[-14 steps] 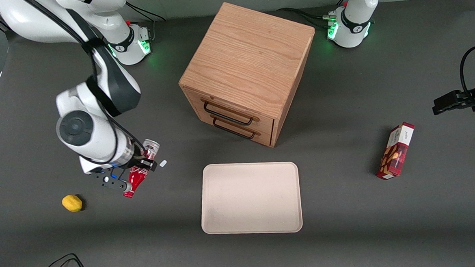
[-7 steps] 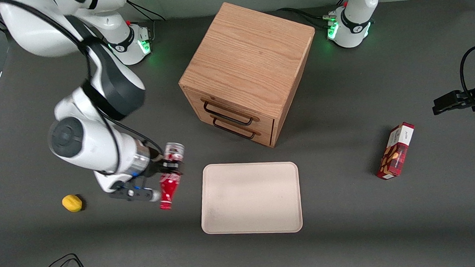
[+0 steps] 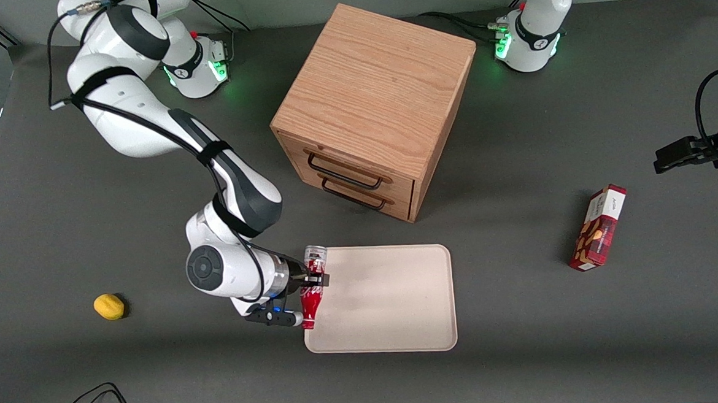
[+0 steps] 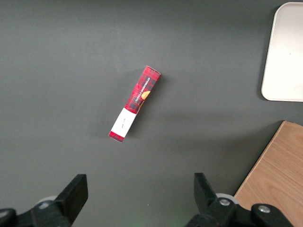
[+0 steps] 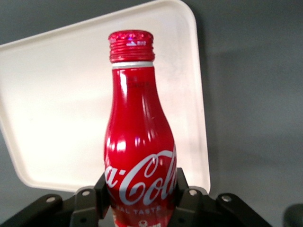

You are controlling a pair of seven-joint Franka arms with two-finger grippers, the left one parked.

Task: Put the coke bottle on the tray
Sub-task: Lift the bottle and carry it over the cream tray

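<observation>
The coke bottle (image 3: 312, 290) is red with white script lettering and a silvery end. My gripper (image 3: 314, 282) is shut on its body and holds it lying level above the edge of the tray (image 3: 389, 304) at the working arm's end. In the right wrist view the bottle (image 5: 139, 142) sits between the black fingers (image 5: 183, 187), its red cap pointing out over the cream tray (image 5: 57, 104).
A wooden two-drawer cabinet (image 3: 372, 108) stands farther from the front camera than the tray. A yellow lemon-like object (image 3: 109, 306) lies toward the working arm's end. A red snack box (image 3: 598, 228) lies toward the parked arm's end and also shows in the left wrist view (image 4: 135, 103).
My gripper has carried the bottle sideways from near the yellow object to the tray's edge. The arm has stretched out toward the tray.
</observation>
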